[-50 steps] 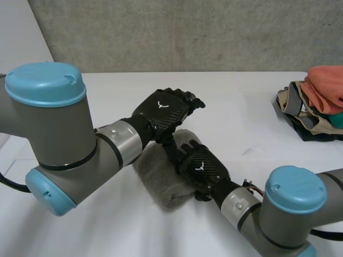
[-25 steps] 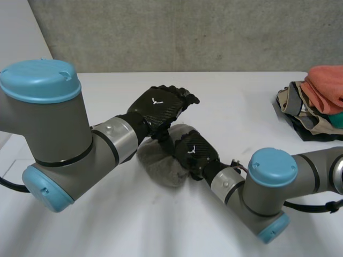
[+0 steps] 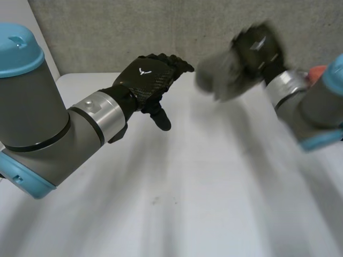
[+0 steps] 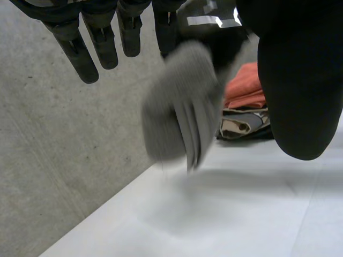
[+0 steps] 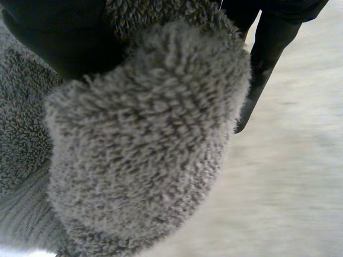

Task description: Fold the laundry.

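A grey concrete wall (image 3: pixel 161 32) stands behind a white table (image 3: pixel 187 187). In the head view the left arm (image 3: pixel 53 139) comes in from the lower left of the frame. Its left hand (image 3: pixel 147 80) sits in the upper middle, above the table's far edge. This hand is released: its fingers reach out loosely towards the wall, the thumb (image 3: pixel 162 120) points down, and nothing is in it.

The right arm (image 3: pixel 316 107) enters at the right edge. Its right hand (image 3: pixel 260 45) is high in the upper right, in front of the wall. It grasps the towel (image 3: pixel 220 80), a grey fluffy bundle that hangs from the hand to its left, clear of the table and apart from the left hand.

In the left wrist view the left hand's fingers (image 4: pixel 80 53) are straight and spread, with the thumb (image 4: pixel 300 80) apart from them. The towel hangs past those fingertips, off the table. Behind the towel a pile (image 4: pixel 241 126) of clothes lies on the table, with an orange cloth (image 4: pixel 245 88) on top.

In the right wrist view the towel sits right under the palm, its looped pile bunched into a rounded end. The right hand's thumb (image 5: pixel 53 37) presses into the towel on one side, and a finger (image 5: pixel 265 59) curls along the other.
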